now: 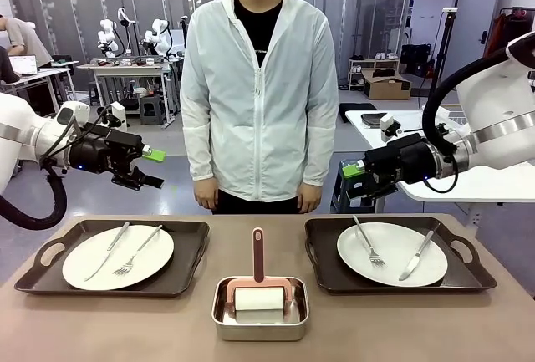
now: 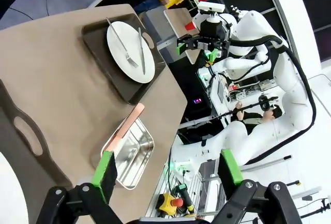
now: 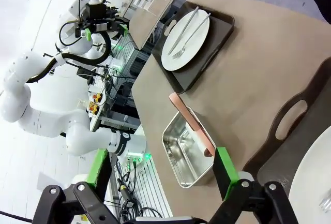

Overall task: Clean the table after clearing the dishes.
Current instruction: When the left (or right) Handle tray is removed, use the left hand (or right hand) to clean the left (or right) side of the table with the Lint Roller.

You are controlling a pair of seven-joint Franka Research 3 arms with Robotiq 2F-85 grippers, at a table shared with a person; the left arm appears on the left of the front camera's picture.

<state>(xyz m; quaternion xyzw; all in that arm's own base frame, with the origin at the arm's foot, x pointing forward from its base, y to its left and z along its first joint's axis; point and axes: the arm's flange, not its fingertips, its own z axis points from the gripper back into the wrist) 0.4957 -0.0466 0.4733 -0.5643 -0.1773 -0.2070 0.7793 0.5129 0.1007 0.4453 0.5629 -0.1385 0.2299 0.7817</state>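
On the matte table [image 1: 167, 328] lie 2 round white plates [image 1: 155, 258].

The left wrist view's edge is cutting off the left tray [image 2: 31, 175] and left plate [image 2: 6, 193]; the right wrist view's edge is cropping the right plate [image 3: 315, 177].

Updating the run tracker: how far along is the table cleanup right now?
Done: nothing yet. The left tray and left plate, and the right tray and right plate, sit on the table. In hand: nothing; the left gripper and right gripper hang open above the table at either side. Left: clear both trays, then probably take the pink roller from the steel pan and clean the tabletop.
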